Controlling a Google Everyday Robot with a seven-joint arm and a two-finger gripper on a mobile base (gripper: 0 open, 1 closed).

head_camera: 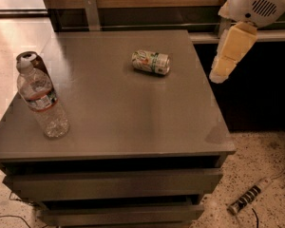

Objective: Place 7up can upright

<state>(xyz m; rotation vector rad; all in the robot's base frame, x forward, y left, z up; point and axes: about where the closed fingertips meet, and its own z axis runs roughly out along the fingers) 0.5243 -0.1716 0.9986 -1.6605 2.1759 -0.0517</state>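
1. We see the 7up can (151,62) lying on its side on the grey cabinet top (133,127), toward the back and a little right of centre. Its long axis runs roughly left to right, and nothing touches it.
2. Our gripper (225,61) hangs in the air off the right edge of the cabinet top. It is above the surface, well apart from the can and holds nothing. We cannot tell whether it is open or closed.
3. We judge the can to be light, with thin, smooth aluminium walls. It should roll easily on the flat top and may dent under a hard squeeze.
4. We would take it across the middle of the body, closing on the curved sides with moderate force. The silver ends stay free, so one can be set down as the base.
5. The clear water bottle (42,101) and the dark can (31,61) behind it stand near the left edge, well away from our path.
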